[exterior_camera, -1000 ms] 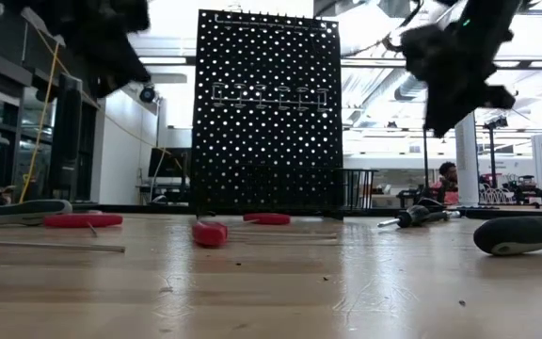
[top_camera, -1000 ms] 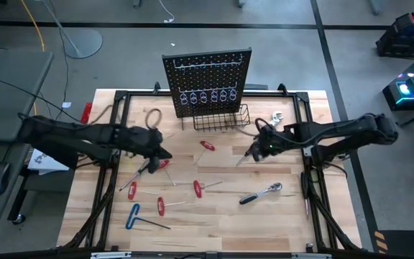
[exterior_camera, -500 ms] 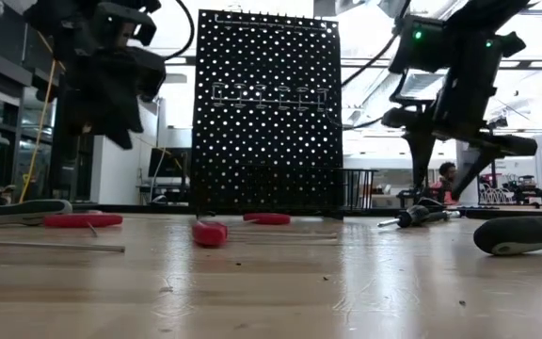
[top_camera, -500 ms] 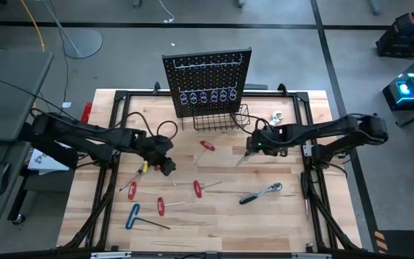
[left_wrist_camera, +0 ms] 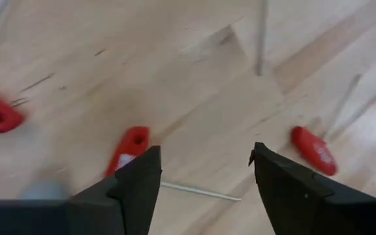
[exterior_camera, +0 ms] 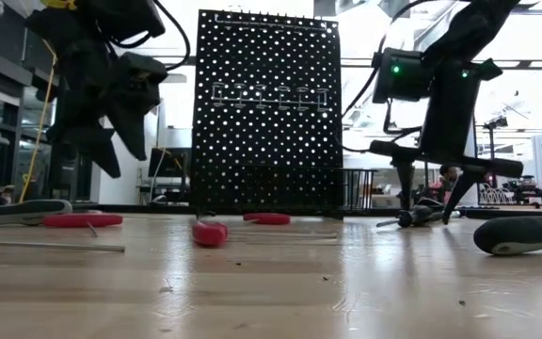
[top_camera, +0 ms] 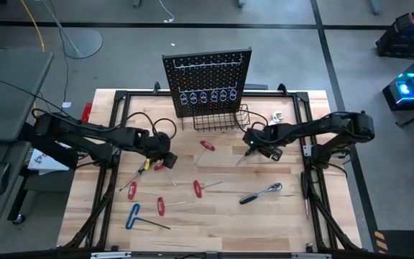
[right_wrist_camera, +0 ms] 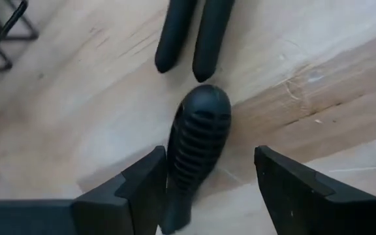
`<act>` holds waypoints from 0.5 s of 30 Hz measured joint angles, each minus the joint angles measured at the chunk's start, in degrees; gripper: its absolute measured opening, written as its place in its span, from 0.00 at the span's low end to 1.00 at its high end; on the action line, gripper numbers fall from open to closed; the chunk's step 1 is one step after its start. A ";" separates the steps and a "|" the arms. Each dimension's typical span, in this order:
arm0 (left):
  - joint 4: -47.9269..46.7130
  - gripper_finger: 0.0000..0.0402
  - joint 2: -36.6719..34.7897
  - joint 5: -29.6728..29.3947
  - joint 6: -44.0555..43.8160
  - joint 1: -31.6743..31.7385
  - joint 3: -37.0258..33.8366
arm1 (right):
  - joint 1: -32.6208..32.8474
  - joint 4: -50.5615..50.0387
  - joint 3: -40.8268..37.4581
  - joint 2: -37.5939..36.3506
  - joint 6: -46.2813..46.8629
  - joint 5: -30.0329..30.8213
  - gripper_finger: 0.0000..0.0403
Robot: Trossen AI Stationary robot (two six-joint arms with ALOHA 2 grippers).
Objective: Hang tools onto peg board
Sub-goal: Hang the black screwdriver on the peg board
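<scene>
The peg board (top_camera: 208,79) stands upright at the far middle of the table, with a wire basket (top_camera: 221,119) at its base. My right gripper (top_camera: 259,146) hangs open, pointing down, just over the black-handled screwdriver (right_wrist_camera: 198,140), which lies flat on the wood. The handle lies between the fingers without touching them. My left gripper (top_camera: 161,150) is open above a red T-handle key (left_wrist_camera: 128,149) that lies on the table. In the low view both grippers (exterior_camera: 123,160) (exterior_camera: 428,207) hang clear of the tabletop.
Loose on the wood lie more red T-handle keys (top_camera: 205,145) (top_camera: 198,188) (top_camera: 160,206), a blue T-handle key (top_camera: 134,214), a chrome ratchet (top_camera: 261,193) and a silver wrench (top_camera: 277,117). Black frame rails (top_camera: 110,173) run along both sides.
Both grippers have come down toward the table and rolled about their wrists. The right one now stands low over the black-handled screwdriver, the left one over the red T-handle keys. The fingers of both have spread apart. No tool has moved.
</scene>
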 joint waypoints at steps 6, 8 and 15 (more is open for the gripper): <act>0.12 0.57 0.28 -2.02 0.83 0.76 0.00 | 0.10 1.40 0.37 3.21 4.28 -0.87 0.55; -0.69 0.57 0.44 -2.57 0.83 0.76 -0.01 | 0.42 1.37 0.37 4.40 5.72 -0.31 0.53; -2.46 0.57 0.28 -2.67 0.49 0.76 -0.02 | 0.99 1.09 0.31 5.10 -3.25 0.08 0.18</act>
